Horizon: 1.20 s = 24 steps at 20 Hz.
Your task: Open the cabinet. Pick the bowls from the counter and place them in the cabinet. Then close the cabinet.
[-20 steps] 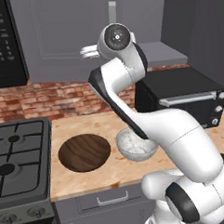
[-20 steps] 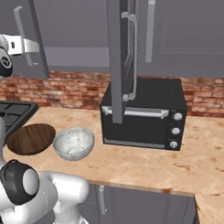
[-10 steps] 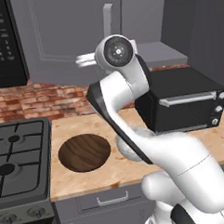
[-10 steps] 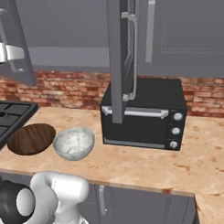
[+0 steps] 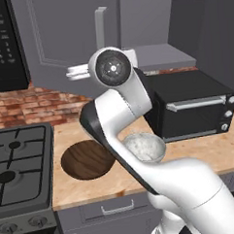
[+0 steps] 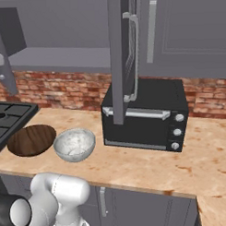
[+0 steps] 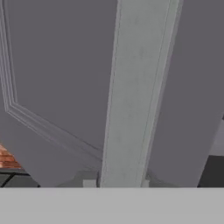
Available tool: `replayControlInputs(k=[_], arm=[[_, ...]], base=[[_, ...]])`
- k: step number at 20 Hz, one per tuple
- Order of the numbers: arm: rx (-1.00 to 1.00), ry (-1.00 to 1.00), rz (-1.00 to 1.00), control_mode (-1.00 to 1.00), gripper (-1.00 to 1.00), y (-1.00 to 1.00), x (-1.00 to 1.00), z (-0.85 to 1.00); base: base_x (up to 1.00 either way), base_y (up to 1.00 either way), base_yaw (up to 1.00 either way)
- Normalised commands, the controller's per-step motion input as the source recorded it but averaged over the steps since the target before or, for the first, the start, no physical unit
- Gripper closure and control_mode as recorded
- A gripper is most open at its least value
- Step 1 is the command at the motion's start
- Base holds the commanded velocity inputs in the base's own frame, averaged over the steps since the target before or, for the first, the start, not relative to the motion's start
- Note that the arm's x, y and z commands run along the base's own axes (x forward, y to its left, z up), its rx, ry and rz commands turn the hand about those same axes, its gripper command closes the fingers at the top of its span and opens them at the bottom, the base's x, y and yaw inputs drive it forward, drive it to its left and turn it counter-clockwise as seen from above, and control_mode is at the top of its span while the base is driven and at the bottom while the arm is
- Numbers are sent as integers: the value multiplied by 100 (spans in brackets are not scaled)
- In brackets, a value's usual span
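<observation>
With the end effector (image 7: pixel 119 181) clenched on the handle (image 7: pixel 133 92) of the cabinet (image 5: pixel 67 48)'s left door, both doors stand swung out, while the wooden bowl (image 5: pixel 87 160) and marble bowl (image 5: pixel 144 146) wait on the tabletop (image 6: pixel 149 166) beside the toaster oven (image 6: pixel 147 116), neither shelved.

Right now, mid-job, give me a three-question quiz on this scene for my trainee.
1. True or false: the wooden bowl and the marble bowl both sit on the counter.
2. In the right base view, what stands right of the marble bowl? A) toaster oven B) kettle C) sink
3. Fill in: the silver bar in the middle of the hand view is the cabinet door's ____.
Key: 1 true; 2 A; 3 handle.
</observation>
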Motion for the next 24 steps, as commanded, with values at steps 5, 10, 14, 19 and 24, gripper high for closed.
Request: replayControlInputs(k=[5,10,14,19,24], arm=[[0,0,-4,-100,-100,45,-34,0],[0,1,-6,-100,-100,28,5,-7],[0,9,-5,-100,-100,-2,-3,0],[0,5,-3,-100,-100,-25,-68,0],[0,0,0,-100,-100,-56,-94,-2]], base=[[0,0,0],[0,0,0],[0,0,0],[0,0,0],[0,0,0]])
